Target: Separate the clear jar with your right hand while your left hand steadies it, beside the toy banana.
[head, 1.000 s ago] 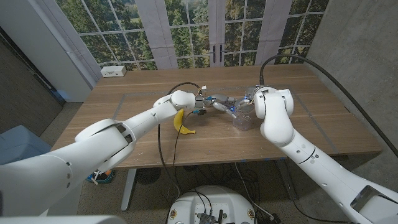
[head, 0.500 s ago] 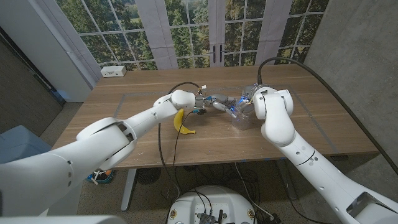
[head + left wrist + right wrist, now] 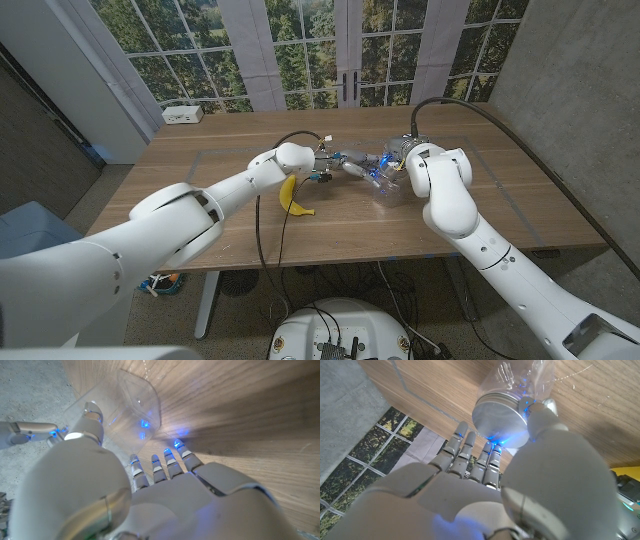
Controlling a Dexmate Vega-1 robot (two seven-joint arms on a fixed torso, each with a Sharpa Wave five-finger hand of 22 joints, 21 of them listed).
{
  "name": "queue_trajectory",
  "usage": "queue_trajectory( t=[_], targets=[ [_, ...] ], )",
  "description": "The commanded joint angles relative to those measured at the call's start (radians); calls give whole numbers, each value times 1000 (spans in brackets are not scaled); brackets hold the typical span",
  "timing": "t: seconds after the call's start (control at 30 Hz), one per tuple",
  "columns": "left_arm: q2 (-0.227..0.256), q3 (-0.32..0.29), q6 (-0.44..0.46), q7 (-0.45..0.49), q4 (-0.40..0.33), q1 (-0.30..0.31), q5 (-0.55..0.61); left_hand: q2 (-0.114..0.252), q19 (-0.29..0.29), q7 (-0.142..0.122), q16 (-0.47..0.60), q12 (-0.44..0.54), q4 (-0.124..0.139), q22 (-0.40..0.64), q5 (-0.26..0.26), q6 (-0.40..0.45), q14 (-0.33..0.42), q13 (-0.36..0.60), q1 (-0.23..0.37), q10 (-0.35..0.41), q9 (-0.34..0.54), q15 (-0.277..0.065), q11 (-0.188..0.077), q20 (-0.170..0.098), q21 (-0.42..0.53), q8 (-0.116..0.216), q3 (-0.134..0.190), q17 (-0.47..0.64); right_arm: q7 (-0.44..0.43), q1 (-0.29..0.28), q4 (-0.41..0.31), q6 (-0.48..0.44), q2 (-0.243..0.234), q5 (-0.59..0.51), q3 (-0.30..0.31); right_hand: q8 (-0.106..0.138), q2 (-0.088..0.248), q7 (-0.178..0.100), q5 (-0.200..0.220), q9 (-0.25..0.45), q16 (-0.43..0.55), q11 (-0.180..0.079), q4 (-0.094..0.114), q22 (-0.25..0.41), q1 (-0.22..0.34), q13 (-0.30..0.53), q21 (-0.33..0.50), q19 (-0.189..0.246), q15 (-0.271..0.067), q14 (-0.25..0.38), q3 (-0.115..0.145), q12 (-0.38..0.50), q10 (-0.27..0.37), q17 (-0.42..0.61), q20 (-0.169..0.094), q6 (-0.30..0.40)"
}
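The toy banana (image 3: 292,197) is lying nearest on the wooden table (image 3: 520,215), just left of centre. A little farther and to its right, the clear jar (image 3: 388,190) is sitting between the two hands. The left hand (image 3: 335,165) is reaching in from the left, its fingers (image 3: 170,462) spreading toward the jar's transparent body, close to it; whether they are touching or gripping I cannot tell. The right hand (image 3: 392,165) is coming over the jar, its thumb and fingers (image 3: 470,455) closing around the silver metal lid (image 3: 500,419), apparently gripping it. The jar is looking light, thin-walled and slick, likely to skid or dent if squeezed, so the body probably wants a gentle steadying hold low down while the stiffer lid takes the twisting grip.
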Motion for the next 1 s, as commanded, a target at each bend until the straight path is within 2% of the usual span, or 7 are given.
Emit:
queue_trajectory(
  t=[0.03,0.13,0.2,0.27,0.4,0.67,1.0],
  targets=[
    [-27,4,-20,-4,58,-20,-3,29,3,33,-4,-6,3,1,4,177,-6,2,13,-3,88,0,3,3,-2,121,1,1,57,28,-7,1,-16,89,15,-55,292,-107,30,-7,-36,3,31,-40,257,-31,17,-101,-106,-80,27,-37,-40,15,-10,508],
    [-34,6,-25,-6,71,-25,-2,29,2,30,-4,-6,3,1,4,176,-6,2,12,-2,90,1,3,3,-2,121,0,1,91,42,-5,-8,-23,102,14,-182,239,-108,17,-5,-47,26,38,-86,151,-48,18,-142,-37,-142,-68,-74,-160,26,65,241],
    [-38,7,-28,-6,79,-27,-3,29,2,30,-4,-6,3,1,4,175,-6,2,12,-4,90,1,3,5,-2,121,0,1,122,55,-1,-17,-25,110,14,-181,162,-110,-90,-2,-56,136,53,-95,3,-61,-30,-140,65,-194,-222,-82,-290,9,172,-173],
    [-41,7,-31,-6,86,-29,-3,29,2,30,-4,-6,3,1,4,174,-7,2,11,-3,91,1,4,5,-2,122,0,1,116,55,-1,-34,-26,108,14,-178,134,-24,-225,-3,-81,216,76,-95,-124,-71,-104,-174,127,-241,-287,-86,-395,-22,249,-407],
    [-45,10,-32,-5,92,-32,-1,29,2,29,-4,-6,3,1,4,174,-7,2,11,-3,93,2,3,5,-2,123,-1,1,102,50,-9,-57,-32,142,27,-176,65,90,-259,-6,-98,304,136,-92,-345,-75,-196,-195,180,-305,-395,-81,-500,-51,254,-626],
    [-50,12,-38,-4,100,-35,1,30,2,28,-4,-6,3,1,3,181,-8,2,10,-3,96,3,3,6,-1,127,-1,1,25,32,-38,-87,-68,414,115,-168,33,105,-235,-4,-91,332,173,-90,-438,-76,-229,-187,186,-309,-457,-74,-520,-59,255,-702],
    [-56,16,-37,-2,109,-39,4,31,0,28,-4,-6,2,1,3,188,-9,2,10,-3,99,4,2,7,-2,132,-2,0,-228,-20,-133,-209,-161,545,111,-95,107,128,-222,2,-23,311,188,-81,-480,-70,-248,-92,145,-156,-462,0,-333,-75,254,-488]
  ],
)
